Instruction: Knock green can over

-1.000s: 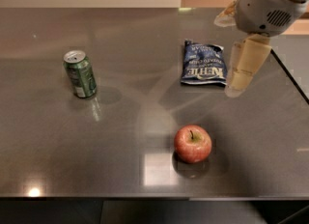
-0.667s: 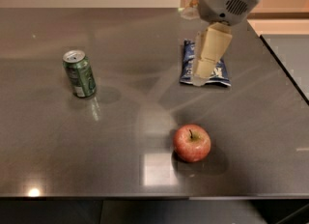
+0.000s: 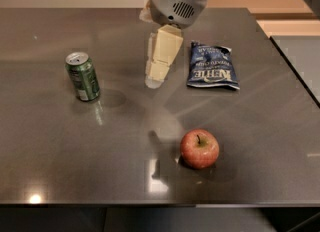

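At nine o'clock, the small green metal drink can (image 3: 82, 77) stands upright. Near its three o'clock hangs the cream gripper (image 3: 152, 81), wide open, empty. Approach step, likely; next, a shove toward nine o'clock.

the only wording that can be made out stands on the dark blue bag (image 3: 212, 66): a white brand word across its middle that looks like "kettle", with smaller pale lines under it too blurred to read. the green can (image 3: 82, 76) carries a pale label panel with print on its side, but none of it is legible. the gripper (image 3: 152, 82) hangs over the table between the green can and the dark blue bag, nearer the bag, and bears no lettering that can be read.
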You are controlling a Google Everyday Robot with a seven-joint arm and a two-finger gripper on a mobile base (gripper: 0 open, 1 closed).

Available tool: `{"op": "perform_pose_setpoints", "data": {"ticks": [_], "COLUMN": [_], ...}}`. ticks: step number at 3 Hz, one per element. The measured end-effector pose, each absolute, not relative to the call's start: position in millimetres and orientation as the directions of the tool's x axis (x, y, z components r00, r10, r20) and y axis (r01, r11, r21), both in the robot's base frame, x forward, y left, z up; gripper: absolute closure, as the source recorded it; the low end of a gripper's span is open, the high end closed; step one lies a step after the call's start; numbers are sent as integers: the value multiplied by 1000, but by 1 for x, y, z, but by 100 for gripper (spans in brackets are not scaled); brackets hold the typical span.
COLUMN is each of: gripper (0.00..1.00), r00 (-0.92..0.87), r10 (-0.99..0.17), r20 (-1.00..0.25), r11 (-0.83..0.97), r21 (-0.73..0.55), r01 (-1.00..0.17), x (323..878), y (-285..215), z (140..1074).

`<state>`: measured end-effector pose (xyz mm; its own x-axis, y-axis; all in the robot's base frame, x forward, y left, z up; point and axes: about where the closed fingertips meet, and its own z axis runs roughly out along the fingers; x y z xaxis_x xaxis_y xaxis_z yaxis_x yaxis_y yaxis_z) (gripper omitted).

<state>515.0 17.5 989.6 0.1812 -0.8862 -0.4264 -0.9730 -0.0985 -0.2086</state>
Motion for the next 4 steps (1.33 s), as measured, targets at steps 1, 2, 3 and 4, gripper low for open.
{"op": "perform_pose_setpoints", "data": {"ticks": [1,2,3,4], "gripper": [0,0,0,0], "r00": [138,77,50,43], "r10": [-866,-839,-804,-758], "r20": [-481,-539,-593,-651], "r11": [-46,27,53,36], "r21": [-198,-182,-154,-108], "r01": [-979,-983,-987,-994], "x": [532,557,573,575], "y": [50,71,89,113], "z": [978,966,953,938]}}
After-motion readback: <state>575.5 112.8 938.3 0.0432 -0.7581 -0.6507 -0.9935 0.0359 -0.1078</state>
